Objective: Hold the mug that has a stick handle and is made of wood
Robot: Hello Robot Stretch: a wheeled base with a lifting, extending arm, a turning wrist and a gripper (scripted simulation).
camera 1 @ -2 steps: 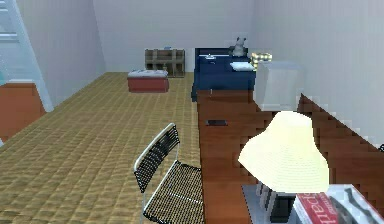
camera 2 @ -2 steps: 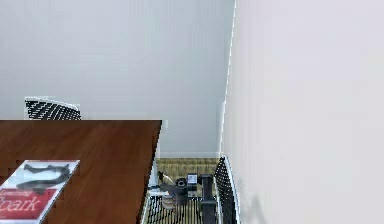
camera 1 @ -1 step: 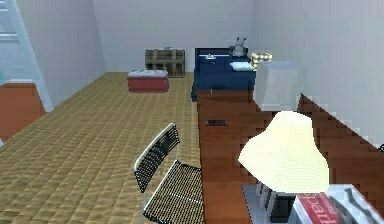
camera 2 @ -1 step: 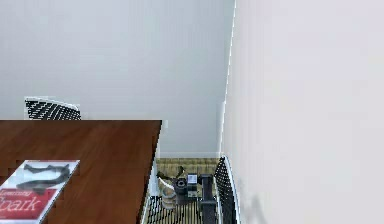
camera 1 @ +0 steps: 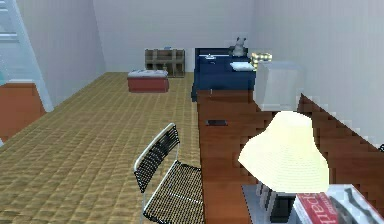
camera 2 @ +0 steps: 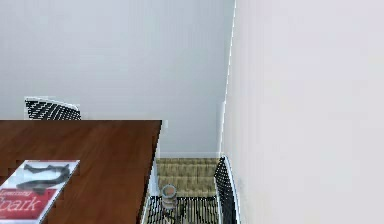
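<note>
A long brown wooden table runs along the forward view's right side. A lamp with a cream shade stands on its near end, beside a red and white magazine. A small dark flat thing lies farther up the tabletop. In the arm side view the same wooden tabletop fills the lower left, with the magazine lying on it.
A black mesh chair stands at the table's side on the woven carpet. Farther off are a blue bed, a white box, a red low bench and a wooden crate shelf. Another mesh chair stands by the white wall.
</note>
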